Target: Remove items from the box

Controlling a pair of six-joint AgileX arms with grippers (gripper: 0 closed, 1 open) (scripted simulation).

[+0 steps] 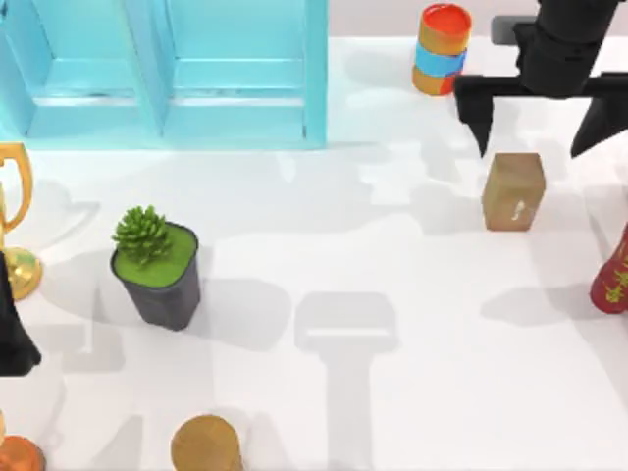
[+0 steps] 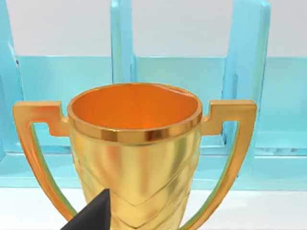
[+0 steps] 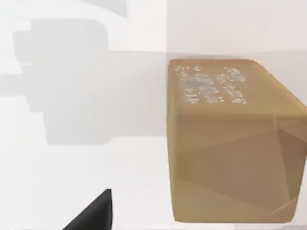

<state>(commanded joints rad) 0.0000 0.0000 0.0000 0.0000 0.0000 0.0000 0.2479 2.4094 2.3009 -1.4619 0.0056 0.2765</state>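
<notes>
Left arm: the left gripper (image 1: 12, 334) sat at the table's left edge, close in front of a gold trophy (image 2: 134, 153); whether its fingers were spread or closed could not be told.
Potted plant: a green plant in a dark pot (image 1: 155, 270) stood on the left half of the table (image 1: 324, 245), away from the work.
Tan block: the tan-brown block (image 1: 513, 191) stood upright on the bare table at the right, well apart from the blue box (image 1: 167, 74) and not inside it; a small white mark showed on its front face.
Handling: it looked stiff, flat-sided and probably light, with smooth faces that could slip, so two opposite side walls near mid-height seemed the best hold.
Right arm: the right gripper (image 1: 543, 123) hung just beyond the block, fingers spread wide and holding nothing, the gap wider than the block.
Striped can: a red-orange-blue can (image 1: 442, 49) stood at the far edge, beside that arm.
</notes>
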